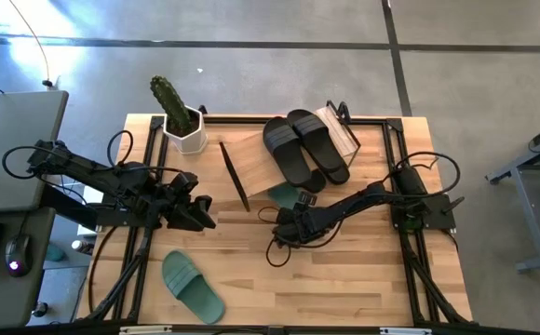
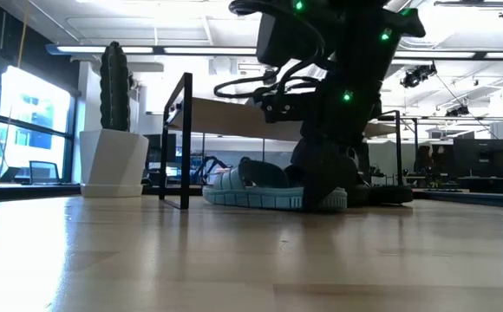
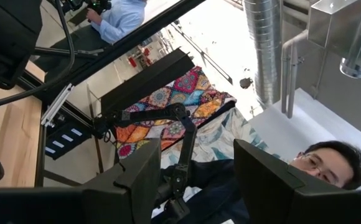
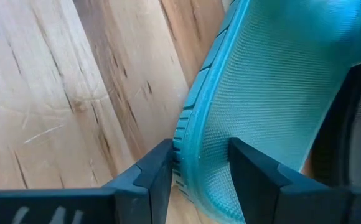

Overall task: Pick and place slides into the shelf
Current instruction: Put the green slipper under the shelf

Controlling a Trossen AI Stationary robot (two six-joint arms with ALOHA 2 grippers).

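- Foam, by the look of it: I judge these slides light and springy, with a dimpled footbed that gives some friction; the sole's edge or the broad strap is the sensible place to take hold.
- My left hand (image 1: 198, 212) hangs above the counter's (image 1: 344, 279) left side, fingers spread and empty, its wrist view tipped up at the room, where a person shows.
- A sage green slide (image 1: 193, 287) lies loose on the counter near the front edge, well apart from both my hands.
- A cactus in a white hexagonal pot (image 1: 184, 130) stands at the back left, just beside the shelf (image 1: 251, 158).
- Two black slides (image 1: 305, 146) lie side by side on the shelf's top board.
- The second green slide (image 4: 261, 93) lies on the counter at the shelf's front, partly under the top board.
- My right hand (image 4: 200, 168) is down at that slide, its fingers astride the ribbed sole edge, one outside, one on the footbed; I cannot tell whether they pinch it.
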